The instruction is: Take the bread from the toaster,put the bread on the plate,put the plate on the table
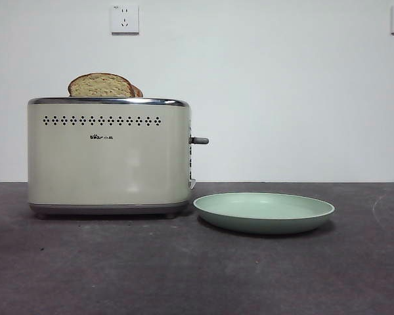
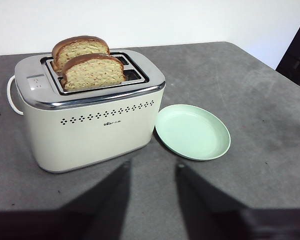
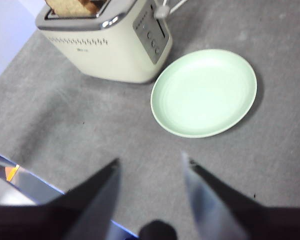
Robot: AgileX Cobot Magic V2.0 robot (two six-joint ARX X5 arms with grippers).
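Cream toaster (image 1: 108, 157) upright on the dark counter (image 1: 184, 275), long vented face toward the front view, grey lever (image 1: 199, 140) sticking out of the end nearest the plate (image 1: 264, 211). Two slices standing in the slots, tops poking above the chrome rim: the bread (image 2: 94, 71) in one slot, a second similar slice (image 2: 80, 49) in the other, both upright and close together. In the front view, one slice mostly hiding the other. Pale green plate flat on the counter just beside the toaster's lever end, nothing on it, a narrow gap between its rim and the toaster base as seen from the left wrist view. White cord loop (image 2: 10, 95) at the toaster's far end. Two wall sockets (image 1: 125, 19) high on the white wall behind the counter's rear edge. Left tool (image 2: 152, 167) spread apart, gripping nothing, hanging over bare counter short of the toaster's long face. Right tool (image 3: 151, 164) likewise spread and unloaded, over bare counter near the plate. Neither tool visible in the front view; nothing between either tool and the slices.
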